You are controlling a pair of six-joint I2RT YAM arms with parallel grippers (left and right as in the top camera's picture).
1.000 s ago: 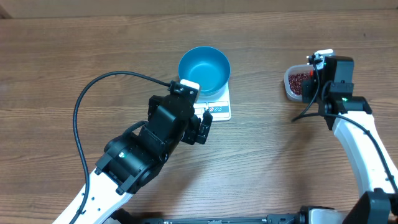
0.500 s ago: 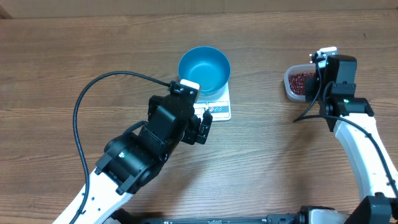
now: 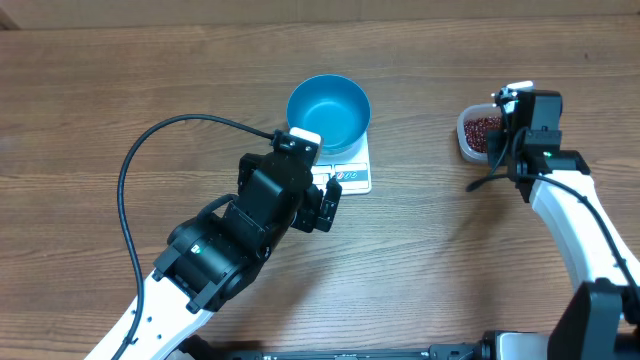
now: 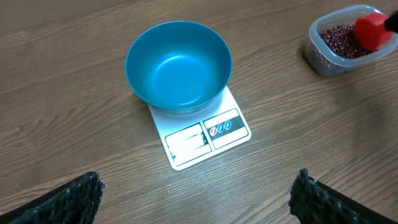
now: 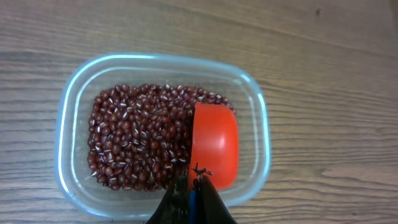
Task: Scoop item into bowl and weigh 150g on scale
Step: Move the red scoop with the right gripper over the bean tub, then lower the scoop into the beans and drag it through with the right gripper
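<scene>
Right gripper (image 5: 193, 186) is sitting slightly further toward the bowl side than half a second ago, over the tub (image 5: 64, 124), clamping a red scoop (image 5: 214, 146) that is resting among the beans (image 5: 137, 134). Left gripper (image 4: 194, 199) is hanging fully spread, holding nothing, facing the empty bowl (image 4: 178, 65) on the scale (image 4: 202, 140). Tub and scale are standing well apart on the counter (image 3: 430, 250).

a: how is the table (image 3: 100, 80) seen overhead?
b: whole, from straight above.
a: and the wrists?
b: the bowl (image 4: 179, 65) is viewed obliquely from the left, the tub (image 5: 62, 143) closely from the right; the tub is shared.

Blue bowl (image 4: 179, 65) upright on white scale (image 4: 200, 134)
</scene>
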